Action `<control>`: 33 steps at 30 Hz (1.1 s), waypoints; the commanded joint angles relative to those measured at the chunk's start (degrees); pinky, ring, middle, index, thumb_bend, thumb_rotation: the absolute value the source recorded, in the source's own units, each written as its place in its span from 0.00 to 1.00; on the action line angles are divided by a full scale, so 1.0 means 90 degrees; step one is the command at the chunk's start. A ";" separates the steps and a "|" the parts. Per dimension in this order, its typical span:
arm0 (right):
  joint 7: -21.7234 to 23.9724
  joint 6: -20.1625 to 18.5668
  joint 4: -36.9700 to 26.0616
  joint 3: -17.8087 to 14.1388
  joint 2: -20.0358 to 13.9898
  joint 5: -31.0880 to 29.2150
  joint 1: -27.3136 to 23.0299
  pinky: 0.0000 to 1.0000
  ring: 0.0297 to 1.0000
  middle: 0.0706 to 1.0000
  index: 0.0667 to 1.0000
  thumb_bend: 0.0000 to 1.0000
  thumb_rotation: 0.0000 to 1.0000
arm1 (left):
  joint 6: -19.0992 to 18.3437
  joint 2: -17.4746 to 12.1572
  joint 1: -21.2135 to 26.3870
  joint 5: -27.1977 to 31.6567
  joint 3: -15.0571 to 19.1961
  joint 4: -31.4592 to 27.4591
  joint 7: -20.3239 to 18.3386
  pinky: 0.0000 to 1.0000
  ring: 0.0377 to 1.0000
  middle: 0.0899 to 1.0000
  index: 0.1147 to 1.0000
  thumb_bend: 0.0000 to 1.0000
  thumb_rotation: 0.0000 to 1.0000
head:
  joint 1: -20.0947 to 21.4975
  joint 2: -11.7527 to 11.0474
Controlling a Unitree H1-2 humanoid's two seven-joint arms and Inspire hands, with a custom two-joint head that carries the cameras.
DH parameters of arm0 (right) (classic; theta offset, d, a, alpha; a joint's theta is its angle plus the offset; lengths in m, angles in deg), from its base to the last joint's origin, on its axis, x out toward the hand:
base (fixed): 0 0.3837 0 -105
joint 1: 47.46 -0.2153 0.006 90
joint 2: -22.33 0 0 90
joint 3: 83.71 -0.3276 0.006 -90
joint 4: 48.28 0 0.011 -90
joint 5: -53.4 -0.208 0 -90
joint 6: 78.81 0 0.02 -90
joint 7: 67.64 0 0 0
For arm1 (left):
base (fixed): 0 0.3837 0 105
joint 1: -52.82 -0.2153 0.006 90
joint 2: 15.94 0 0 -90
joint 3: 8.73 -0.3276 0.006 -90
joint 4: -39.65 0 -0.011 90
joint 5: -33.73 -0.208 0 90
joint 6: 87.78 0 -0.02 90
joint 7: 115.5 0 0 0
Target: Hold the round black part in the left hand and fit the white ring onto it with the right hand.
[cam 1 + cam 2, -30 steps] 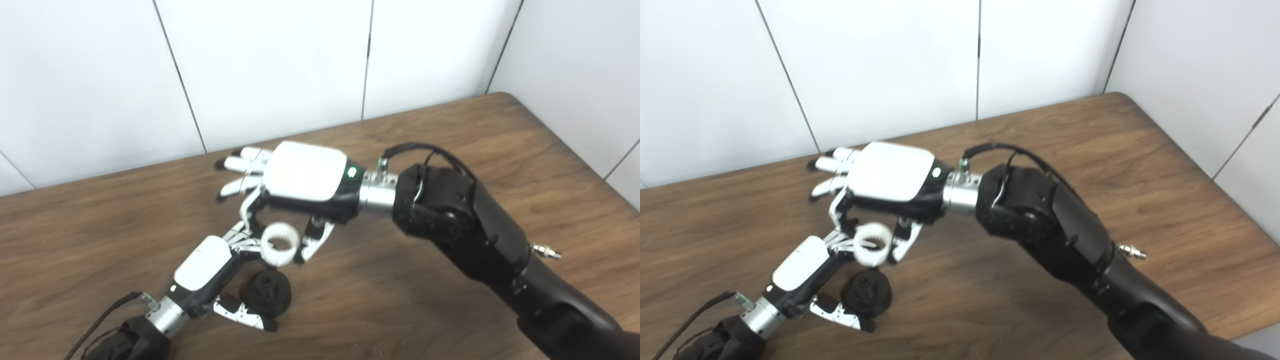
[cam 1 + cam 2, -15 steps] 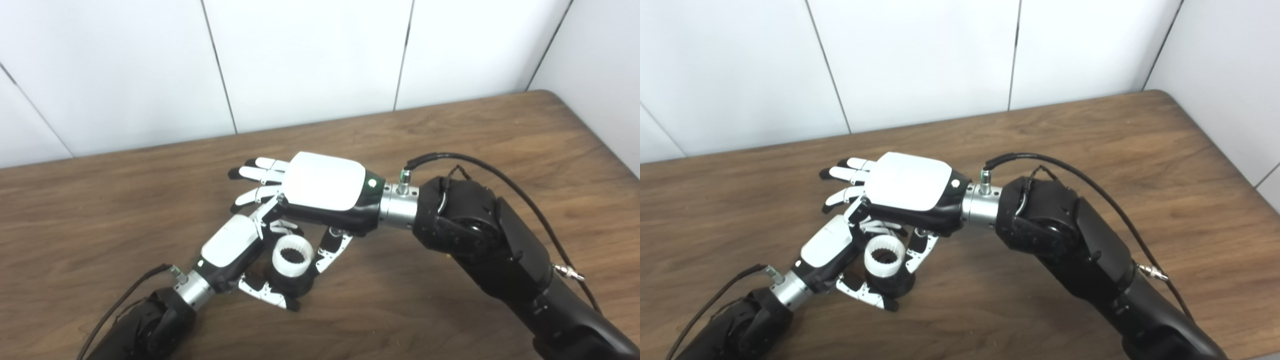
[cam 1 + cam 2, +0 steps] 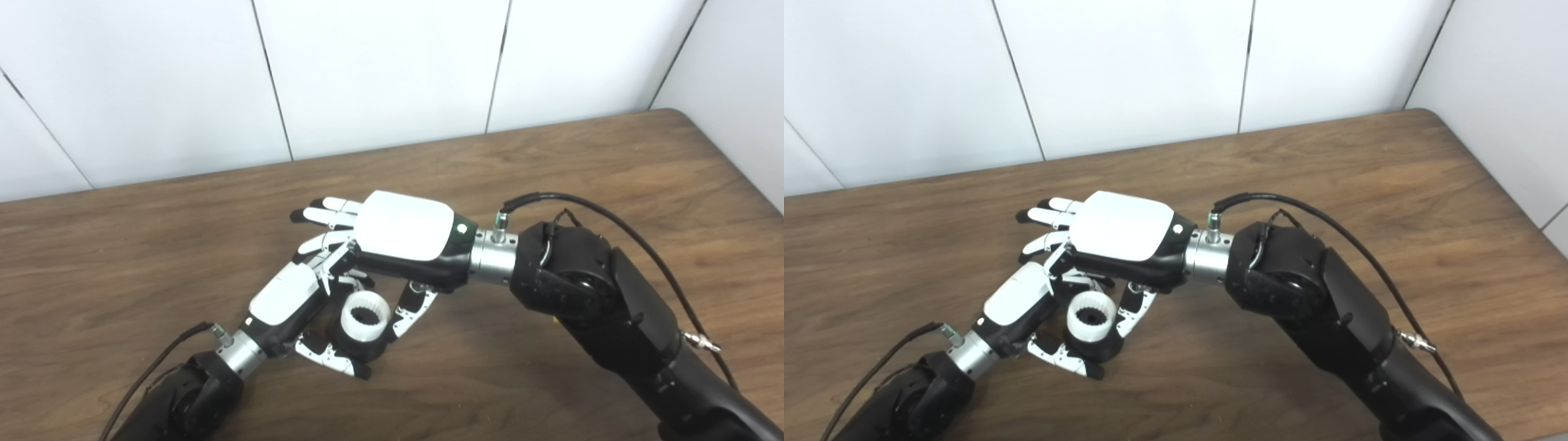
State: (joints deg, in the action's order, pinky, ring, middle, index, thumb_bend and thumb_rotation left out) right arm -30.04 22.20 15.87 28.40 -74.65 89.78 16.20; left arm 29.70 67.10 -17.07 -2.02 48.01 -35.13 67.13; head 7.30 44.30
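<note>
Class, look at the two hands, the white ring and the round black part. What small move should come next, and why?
Probably a short downward press by the right hand. The white ring already sits on top of the round black part, which the left hand holds, and the right hand's fingers remain at the ring. Whether it is fully seated cannot be seen, so pressing before letting go seems safest.

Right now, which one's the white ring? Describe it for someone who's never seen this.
On the wooden table, look where the two robot hands meet, left of centre. The white ring sits on the round black part there: short, toothed inside, the only white round piece.
</note>
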 commanded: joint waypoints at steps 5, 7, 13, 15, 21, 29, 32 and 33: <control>-0.0175 0.0092 0.0168 -0.0142 -0.0028 0.0039 -0.0119 1.00 1.00 0.84 0.45 0.53 0.14 | -0.0064 0.0000 -0.0040 -0.0158 -0.0176 -0.0087 -0.0185 1.00 0.91 0.74 0.42 0.52 0.05 | -0.0091 0.0039; -0.0157 0.0065 0.0218 -0.0136 -0.0017 0.0068 -0.0112 1.00 1.00 0.84 0.45 0.53 0.14 | -0.0065 0.0003 -0.0044 -0.0147 -0.0165 -0.0111 -0.0220 1.00 0.92 0.75 0.42 0.52 0.05 | -0.0101 0.0047; -0.0273 0.0201 0.0435 -0.0095 0.0036 0.0051 -0.0053 1.00 1.00 0.83 0.45 0.53 0.14 | -0.0065 -0.0001 -0.0047 -0.0201 -0.0180 -0.0131 -0.0172 1.00 0.92 0.74 0.42 0.52 0.05 | -0.0136 0.0061; -0.0310 0.0255 0.0493 -0.0054 0.0047 0.0103 -0.0031 1.00 1.00 0.84 0.45 0.53 0.14 | -0.0064 -0.0010 -0.0047 -0.0202 -0.0203 -0.0129 -0.0127 1.00 0.92 0.73 0.42 0.52 0.05 | -0.0151 0.0070; -0.0298 0.0252 0.0547 0.0059 0.0051 0.0174 0.0005 1.00 1.00 0.88 0.45 0.53 0.14 | -0.0065 0.0005 -0.0061 -0.0154 -0.0190 -0.0125 -0.0156 1.00 0.92 0.72 0.42 0.52 0.05 | -0.0163 0.0091; -0.0352 0.0320 0.0616 0.0143 0.0102 0.0250 0.0061 1.00 1.00 0.89 0.45 0.53 0.14 | -0.0064 0.0031 -0.0048 -0.0185 -0.0207 -0.0147 -0.0116 1.00 0.92 0.72 0.42 0.52 0.05 | -0.0153 0.0095; -0.0364 0.0333 0.0672 0.0168 0.0132 0.0270 0.0071 1.00 1.00 0.89 0.45 0.53 0.14 | -0.0067 0.0047 -0.0059 -0.0209 -0.0183 -0.0171 -0.0159 1.00 0.92 0.71 0.42 0.52 0.05 | -0.0172 0.0091; -0.0358 0.0328 0.0681 0.0172 0.0140 0.0281 0.0073 1.00 1.00 0.89 0.45 0.53 0.14 | -0.0066 0.0045 -0.0058 -0.0216 -0.0192 -0.0166 -0.0148 1.00 0.92 0.72 0.42 0.52 0.05 | -0.0172 0.0091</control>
State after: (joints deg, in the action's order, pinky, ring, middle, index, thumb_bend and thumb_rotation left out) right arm -31.57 23.91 22.33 30.31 -73.67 92.50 18.52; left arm 29.36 67.41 -17.27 -2.35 47.21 -36.09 67.28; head 5.71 45.09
